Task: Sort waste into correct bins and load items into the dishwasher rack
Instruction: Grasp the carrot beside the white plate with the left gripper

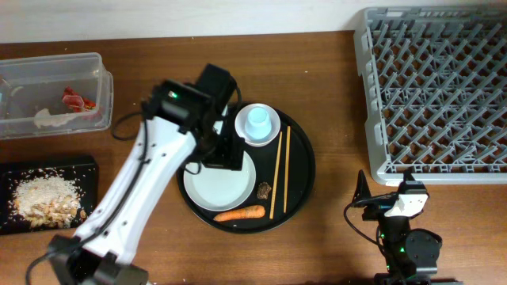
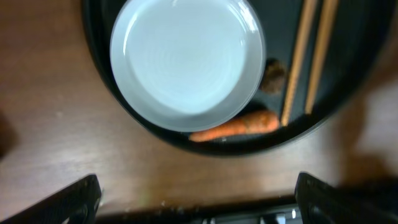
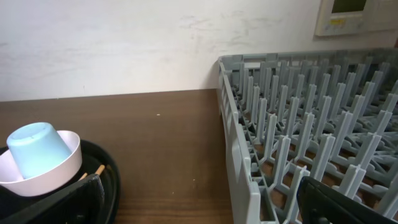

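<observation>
white plate, carrot, chopsticks on round black tray

No text, number or brand can be read anywhere in the three views. Wall panel at the upper right of the right wrist view: pale casing with a greyish screen and a small yellowish patch beneath it, both too blurred to give any letters or digits. Red wrapper in the clear tub, seen from overhead: any print on it is too small to make out.
</observation>
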Motion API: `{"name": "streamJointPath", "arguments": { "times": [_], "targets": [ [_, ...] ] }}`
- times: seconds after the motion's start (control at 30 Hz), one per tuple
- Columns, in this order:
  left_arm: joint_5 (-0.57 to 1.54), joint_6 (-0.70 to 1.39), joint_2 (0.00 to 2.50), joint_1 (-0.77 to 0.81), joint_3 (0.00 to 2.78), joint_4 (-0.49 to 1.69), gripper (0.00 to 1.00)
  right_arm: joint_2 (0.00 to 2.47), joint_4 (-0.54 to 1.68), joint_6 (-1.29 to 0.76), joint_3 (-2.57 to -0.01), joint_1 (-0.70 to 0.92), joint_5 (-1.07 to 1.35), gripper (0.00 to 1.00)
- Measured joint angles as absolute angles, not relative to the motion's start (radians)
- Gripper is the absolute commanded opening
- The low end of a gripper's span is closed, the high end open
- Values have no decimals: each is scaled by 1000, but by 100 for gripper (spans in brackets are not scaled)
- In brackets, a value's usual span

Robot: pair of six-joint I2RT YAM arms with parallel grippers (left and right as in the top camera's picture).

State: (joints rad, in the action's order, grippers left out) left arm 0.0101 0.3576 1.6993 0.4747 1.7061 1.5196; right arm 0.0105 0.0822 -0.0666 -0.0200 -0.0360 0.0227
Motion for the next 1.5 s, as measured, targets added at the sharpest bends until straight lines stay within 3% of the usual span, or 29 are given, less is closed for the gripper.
{"name": "streamJointPath", "arguments": {
  "times": [0.27, 0.4, 0.67, 0.73, 1.0, 1.43, 1.5],
  "targets": [
    [26, 883, 1716, 475, 1328, 1286, 99, 11, 82, -66, -20, -36, 23, 98],
    [94, 986, 1716, 495, 1259, 1161, 99, 11, 82, -67, -20, -36, 23, 98],
    [120, 1184, 1716, 630, 1253, 1131, 99, 11, 82, -67, -20, -36, 23, 98],
    [125, 1289, 1716, 684, 1253, 1114, 89, 11, 82, -67, -20, -36, 23, 98],
    [100, 1592, 1729, 752, 1213, 1074, 83, 11, 82, -66, -20, -36, 22, 98],
    [51, 1673, 1838, 751, 1150, 949, 79, 11, 82, -66, -20, -36, 23, 98],
    [51, 1673, 1840, 751, 1150, 929, 73, 11, 82, -67, -20, -36, 23, 98]
  ]
}}
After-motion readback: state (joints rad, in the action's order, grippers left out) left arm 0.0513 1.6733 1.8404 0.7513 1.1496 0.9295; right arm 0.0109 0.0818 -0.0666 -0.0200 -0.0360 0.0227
